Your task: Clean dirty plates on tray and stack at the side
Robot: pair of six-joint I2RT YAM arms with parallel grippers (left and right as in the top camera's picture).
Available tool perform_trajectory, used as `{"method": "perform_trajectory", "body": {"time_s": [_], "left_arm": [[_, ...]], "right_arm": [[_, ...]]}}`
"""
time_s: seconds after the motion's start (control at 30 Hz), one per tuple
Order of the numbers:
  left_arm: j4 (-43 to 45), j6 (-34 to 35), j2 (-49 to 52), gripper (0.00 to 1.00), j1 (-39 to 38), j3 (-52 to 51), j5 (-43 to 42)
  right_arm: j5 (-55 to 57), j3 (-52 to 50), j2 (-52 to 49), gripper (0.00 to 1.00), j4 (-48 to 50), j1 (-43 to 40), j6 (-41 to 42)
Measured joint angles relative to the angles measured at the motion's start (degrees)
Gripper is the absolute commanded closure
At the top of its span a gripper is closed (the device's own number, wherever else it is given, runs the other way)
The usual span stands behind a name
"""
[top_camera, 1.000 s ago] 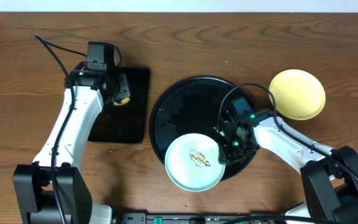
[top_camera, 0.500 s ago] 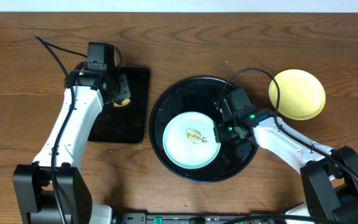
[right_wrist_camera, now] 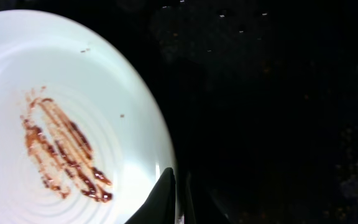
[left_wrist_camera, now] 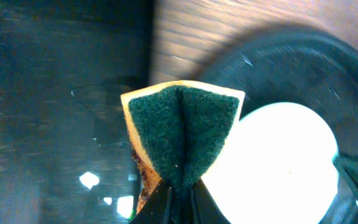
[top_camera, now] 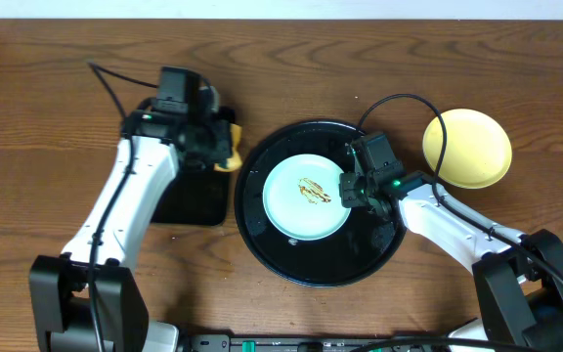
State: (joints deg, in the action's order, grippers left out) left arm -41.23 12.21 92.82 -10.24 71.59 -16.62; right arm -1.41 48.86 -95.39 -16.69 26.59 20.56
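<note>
Overhead view, two arms at a wooden table (top_camera: 47, 59). My left gripper (left_wrist_camera: 179, 202) is closed tight on a folded sponge (left_wrist_camera: 182, 134), green scrub side out and yellow foam at the edges. It pinches only the sponge's lower fold. The sponge hangs over the gap between the rectangular tray (top_camera: 189, 200) and the round tray (top_camera: 311, 269), not yet touching the dirty plate (top_camera: 301, 200).

My right gripper (right_wrist_camera: 178, 194) is nearly closed, jaws nipping the rim on that plate's right side. The plate is pale blue-white, lies approx. centred in the round tray, and has brown streaks (right_wrist_camera: 61, 149) in its middle. A yellow plate (top_camera: 467, 147) sits on the table just right of the tray and looks clean.

Risks, as I judge them:
- Thin rim grip w/ right gripper: scrub pressure could pivot or skid the plate out of the jaws.
- Sponge held by one fold: it may twist or pull free under a hard push.
- Streaks lie close to my right fingers, so the arms could bump.
- Sponge's lower edge looks brown-stained, so it might re-smear the plate.
</note>
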Motion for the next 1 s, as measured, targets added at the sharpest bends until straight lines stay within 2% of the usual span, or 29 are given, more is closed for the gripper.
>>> {"method": "perform_trajectory", "body": {"time_s": [0.2, 0.4, 0.6, 0.93, 1.0], "left_arm": [[1.44, 0.37, 3.3, 0.92, -8.92, 0.0, -1.27], [4.15, 3.08, 8.81, 0.92, -14.73, 0.0, -1.86], [7.63, 4.37, 10.64, 0.92, -18.27, -0.02, -4.28], [8.09, 4.55, 10.69, 0.92, -21.53, -0.02, -5.27], [8.09, 4.55, 10.69, 0.92, -21.59, -0.02, -5.33]], "right_arm": [[0.37, -0.02, 0.0, 0.98, -2.51, 0.02, 0.11], [0.39, -0.02, 0.0, 0.96, -2.56, 0.02, 0.7], [-0.07, -0.02, 0.0, 0.93, -3.61, 0.02, 1.22], [-0.42, -0.11, 0.0, 0.9, -6.99, 0.02, 6.16], [-0.48, -0.46, 0.0, 0.93, -6.93, 0.02, 7.1]]}}
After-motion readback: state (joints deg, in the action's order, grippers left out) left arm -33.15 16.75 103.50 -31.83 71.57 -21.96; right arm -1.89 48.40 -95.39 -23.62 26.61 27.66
